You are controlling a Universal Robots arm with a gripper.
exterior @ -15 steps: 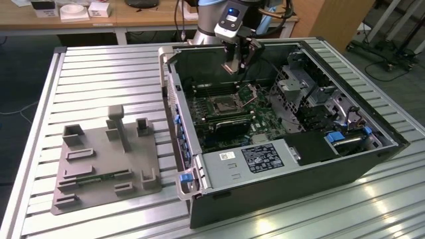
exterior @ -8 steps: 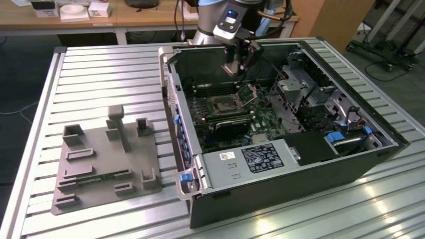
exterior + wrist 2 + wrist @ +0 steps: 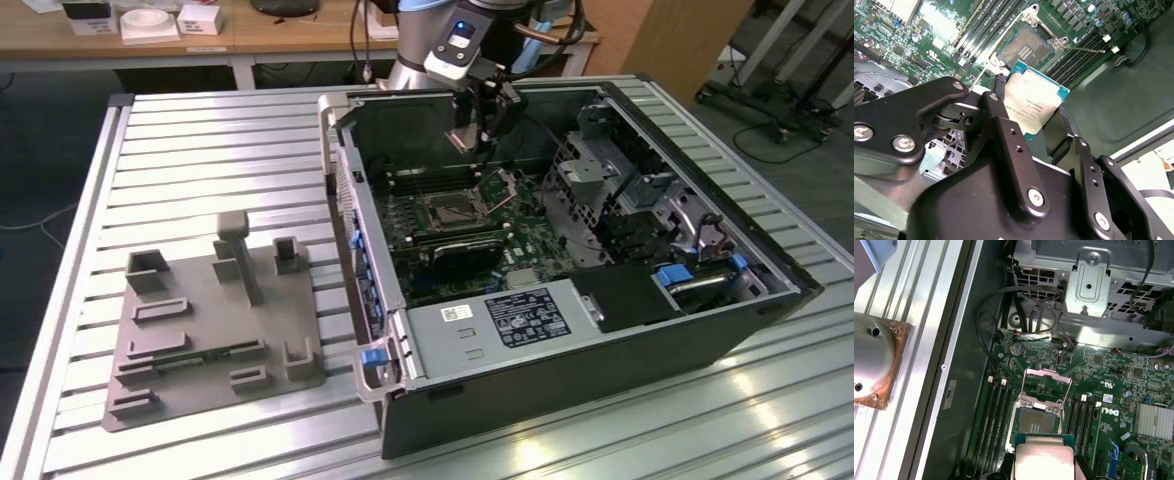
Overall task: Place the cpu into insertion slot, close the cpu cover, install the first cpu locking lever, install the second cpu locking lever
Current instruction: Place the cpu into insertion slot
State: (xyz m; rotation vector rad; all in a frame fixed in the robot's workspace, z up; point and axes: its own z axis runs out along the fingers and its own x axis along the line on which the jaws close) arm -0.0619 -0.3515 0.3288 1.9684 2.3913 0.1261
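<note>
My gripper (image 3: 1030, 114) is shut on the cpu (image 3: 1031, 97), a flat square chip with a silvery top and green edge, held by two opposite sides. In the exterior view the gripper (image 3: 478, 135) hangs inside the open computer case, above and a little behind the insertion slot (image 3: 447, 212). Both wrist views show the slot (image 3: 1026, 47) (image 3: 1036, 422) bare, its dark pin field exposed, apart from the chip (image 3: 1044, 460). The cpu cover (image 3: 1046, 385) stands swung up at the right side of the slot in the exterior view. A thin wire locking lever (image 3: 1085, 50) sticks out beside the socket.
Long black memory slots (image 3: 996, 410) flank the socket. A drive cage (image 3: 607, 165) and a power supply (image 3: 514, 318) fill the case's other end. A grey holder plate (image 3: 214, 320) lies on the slatted table. My arm's metal base stands outside the case wall.
</note>
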